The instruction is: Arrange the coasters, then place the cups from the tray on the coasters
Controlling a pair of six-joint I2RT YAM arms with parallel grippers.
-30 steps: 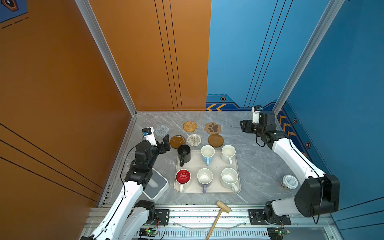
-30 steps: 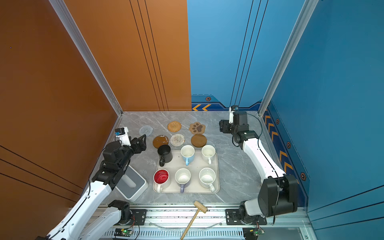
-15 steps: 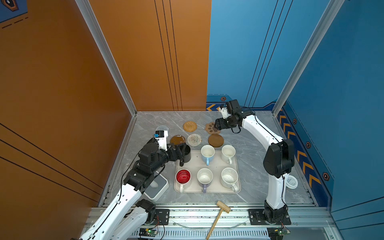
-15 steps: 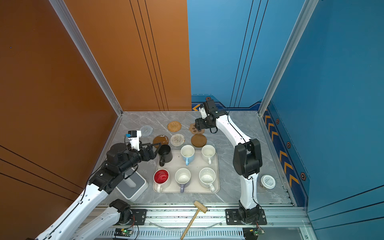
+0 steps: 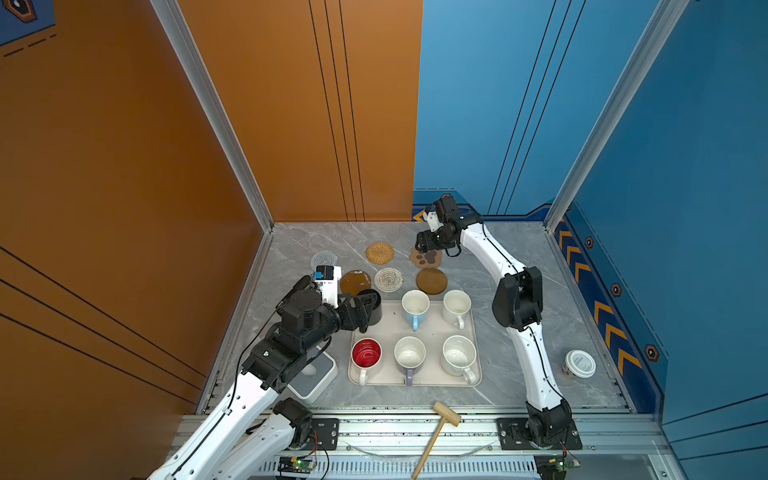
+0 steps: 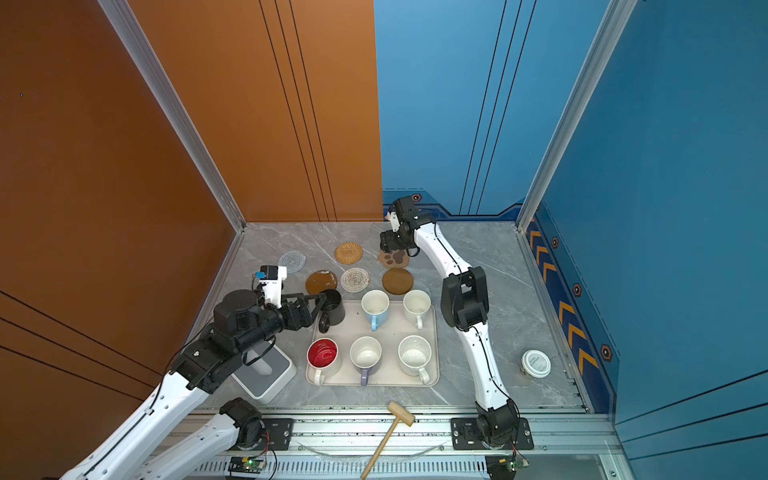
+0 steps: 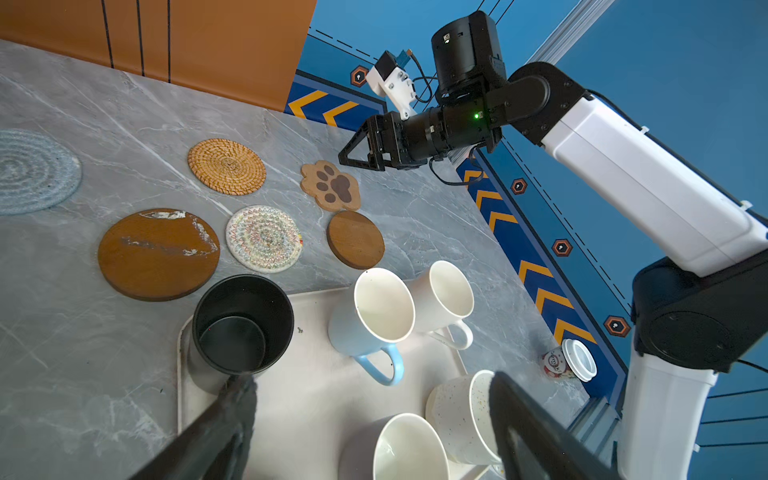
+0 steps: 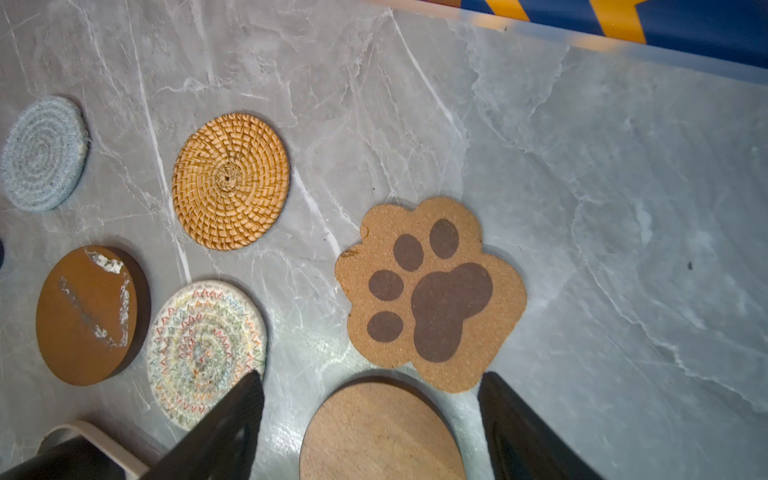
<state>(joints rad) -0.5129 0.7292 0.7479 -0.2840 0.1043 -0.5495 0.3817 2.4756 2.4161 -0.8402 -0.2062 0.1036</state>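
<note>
Below blue wall [image 5: 478, 104], marble tabletop [image 5: 582, 316]

woven rattan coaster [image 8: 230, 180], cork paw coaster [image 8: 432, 291], marbled tabletop [image 8: 602, 208]

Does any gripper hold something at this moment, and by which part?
Nothing is held. The left gripper stands open beside the black mug on the tray; the right gripper hangs open near the paw-shaped coaster.

Wooden mallet [image 5: 434, 436]; white-lidded jar [image 5: 580, 363]; white-grey square device [image 6: 270, 376]
</note>
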